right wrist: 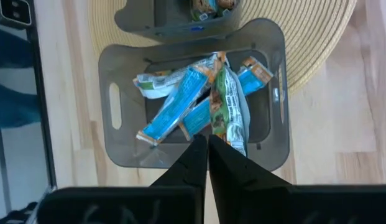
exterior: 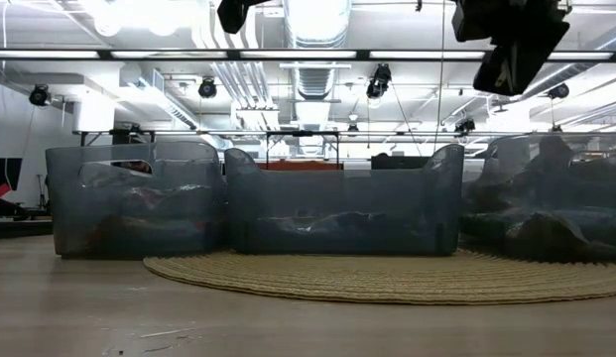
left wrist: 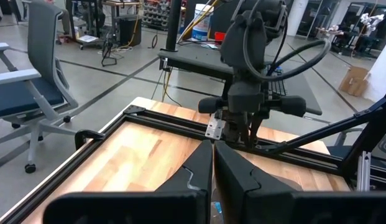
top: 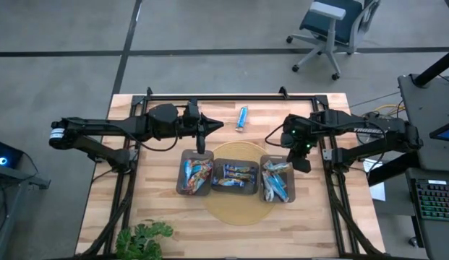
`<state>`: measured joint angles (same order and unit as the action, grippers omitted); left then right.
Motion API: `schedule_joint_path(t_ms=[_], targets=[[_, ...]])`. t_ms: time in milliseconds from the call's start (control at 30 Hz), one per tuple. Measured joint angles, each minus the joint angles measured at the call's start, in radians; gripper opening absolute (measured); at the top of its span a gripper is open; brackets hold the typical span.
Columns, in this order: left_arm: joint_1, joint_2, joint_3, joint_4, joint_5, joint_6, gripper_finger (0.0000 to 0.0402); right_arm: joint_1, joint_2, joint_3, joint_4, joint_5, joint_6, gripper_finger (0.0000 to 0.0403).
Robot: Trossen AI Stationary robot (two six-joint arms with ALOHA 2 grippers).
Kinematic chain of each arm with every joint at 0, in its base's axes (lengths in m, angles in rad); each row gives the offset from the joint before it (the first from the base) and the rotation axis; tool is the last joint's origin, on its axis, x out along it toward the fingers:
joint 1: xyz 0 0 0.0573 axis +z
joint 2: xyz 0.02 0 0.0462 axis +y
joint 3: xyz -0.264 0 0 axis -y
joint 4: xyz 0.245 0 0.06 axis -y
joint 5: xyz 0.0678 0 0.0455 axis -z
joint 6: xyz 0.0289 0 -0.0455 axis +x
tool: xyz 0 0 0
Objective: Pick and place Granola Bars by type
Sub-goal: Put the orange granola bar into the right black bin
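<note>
We note one blue granola bar [top: 242, 118] alone on the bare wood table [top: 159, 195], beyond the round woven mat [top: 242, 209], its long axis running nearly away from the mat. Three dark translucent trays [top: 196, 173] sit in a row across the mat, holding glossy crinkled bars [right wrist: 199, 102] lying crisscross. Right gripper [right wrist: 207, 147] hangs over the tray at the mat's right edge, fingers pressed together, holding nothing. Left gripper [left wrist: 213, 152] is likewise closed and empty, beyond the left tray.
</note>
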<state>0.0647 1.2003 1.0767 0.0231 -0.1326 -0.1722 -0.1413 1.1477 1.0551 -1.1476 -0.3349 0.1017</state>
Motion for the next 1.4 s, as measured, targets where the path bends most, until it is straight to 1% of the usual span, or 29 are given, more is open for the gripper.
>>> schedule_joint_path(t_ms=[133,233,333,500,600,733,833,967,1100,1400], targets=[[0.000,0.000,0.000,-0.001,0.000,0.000,0.0000,0.000,0.007,0.002,0.006,-0.002,0.019,0.0017],[0.000,0.000,0.000,-0.002,0.000,0.000,0.0000,0.000,0.033,0.002,-0.001,-0.007,0.019,0.0042],[0.000,0.000,0.000,-0.004,0.000,0.000,0.0000,0.006,0.068,0.006,-0.001,-0.011,-0.006,0.0080],[0.001,0.000,0.000,-0.005,0.000,0.000,0.0000,0.032,0.154,0.018,0.000,-0.006,-0.086,0.0155],[0.001,0.000,0.000,-0.010,0.000,-0.004,0.0000,0.046,0.207,0.020,-0.002,0.014,-0.116,0.0197],[0.001,0.000,0.000,-0.012,0.000,-0.010,0.0000,0.057,0.262,0.020,-0.015,0.075,-0.132,0.0241],[0.000,0.000,0.000,-0.017,0.000,-0.010,0.0000,0.056,0.293,0.020,-0.028,0.077,-0.132,0.0264],[0.000,0.000,0.000,-0.019,0.000,-0.011,0.0000,0.056,0.312,0.020,-0.032,0.076,-0.141,0.0282],[0.000,0.000,0.000,-0.026,0.000,-0.010,0.0000,0.056,0.337,0.019,-0.031,0.076,-0.155,0.0290],[0.000,0.000,0.000,-0.051,0.000,-0.009,0.0000,0.056,0.386,0.018,-0.036,0.100,-0.158,0.0282]])
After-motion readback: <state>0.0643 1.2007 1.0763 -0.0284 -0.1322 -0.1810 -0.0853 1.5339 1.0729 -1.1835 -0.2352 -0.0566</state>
